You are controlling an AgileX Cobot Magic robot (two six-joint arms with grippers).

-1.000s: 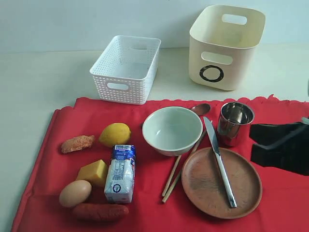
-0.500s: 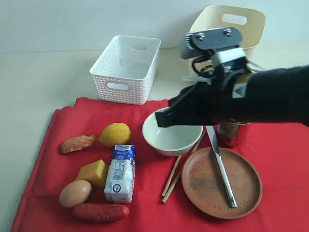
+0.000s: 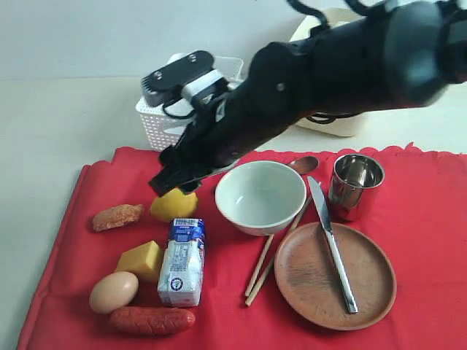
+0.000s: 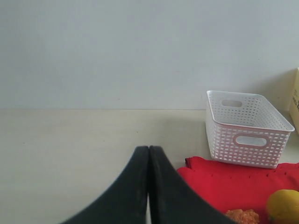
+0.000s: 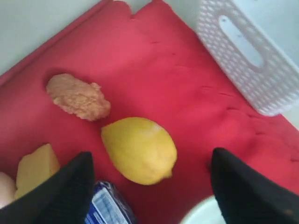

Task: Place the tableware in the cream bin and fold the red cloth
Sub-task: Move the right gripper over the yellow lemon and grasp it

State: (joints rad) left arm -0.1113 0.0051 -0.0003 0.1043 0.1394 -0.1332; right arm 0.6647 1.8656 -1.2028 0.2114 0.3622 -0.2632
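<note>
Exterior view: right arm [image 3: 328,73] hides most of the cream bin [image 3: 346,127].

Carton [image 3: 182,262] and bowl [image 3: 260,197] beside lemon [image 5: 139,150] (close)

I can read nothing: the small milk carton [image 3: 182,262], eight o'clock from the bowl [image 3: 260,195], carries print too blurred.

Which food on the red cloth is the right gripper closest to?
The lemon: in the right wrist view it shows between the right gripper's open fingers. The carton, crumbed piece, cheese, egg and sausage sit farther off.
</note>
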